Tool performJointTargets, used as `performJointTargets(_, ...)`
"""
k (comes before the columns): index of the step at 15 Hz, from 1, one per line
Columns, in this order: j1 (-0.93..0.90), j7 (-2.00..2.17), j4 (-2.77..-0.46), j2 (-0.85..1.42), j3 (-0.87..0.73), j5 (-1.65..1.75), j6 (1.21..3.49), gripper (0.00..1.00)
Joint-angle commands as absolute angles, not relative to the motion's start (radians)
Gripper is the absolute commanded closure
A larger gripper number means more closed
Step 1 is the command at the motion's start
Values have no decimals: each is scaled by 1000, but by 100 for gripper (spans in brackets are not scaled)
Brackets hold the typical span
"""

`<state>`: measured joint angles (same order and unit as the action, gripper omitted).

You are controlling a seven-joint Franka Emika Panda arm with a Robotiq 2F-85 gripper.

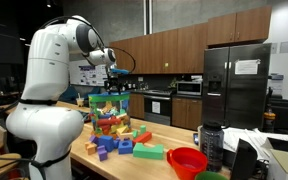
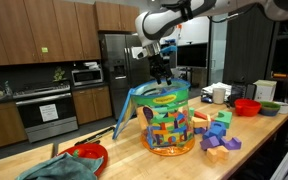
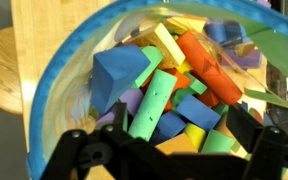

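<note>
Claw (image 3: 169, 152) wide and empty: best lowered straight onto the green block (image 3: 152, 105) below it, clear of the tub (image 3: 41, 85) rim.

The gripper (image 2: 161, 72) hangs just above the open top of a clear tub (image 2: 174, 99) with a blue rim; its jaws stand fully open. The tub, packed with coloured foam blocks (image 2: 167, 124), stands on a wooden counter (image 2: 134, 158). Loose blocks (image 2: 220, 138) lie just beside it, with a red bowl (image 2: 246, 107) beyond them. Another red bowl (image 2: 89, 153) touches a green cloth (image 2: 52, 171). A refrigerator (image 2: 117, 62) and a microwave (image 2: 86, 73) stand behind.
</note>
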<state>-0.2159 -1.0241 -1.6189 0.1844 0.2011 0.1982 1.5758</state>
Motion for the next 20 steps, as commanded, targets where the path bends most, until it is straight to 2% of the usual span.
performJointTargets(1, -275, -752, -1565, 252, 225, 238, 1543, 0)
performJointTargets(6, -361, -413, -1530, 313, 263, 276, 1488, 0)
performJointTargets(14, -386, -305, -1536, 303, 276, 362, 1345, 0)
performJointTargets(20, -376, -250, -1665, 270, 279, 416, 1442, 0)
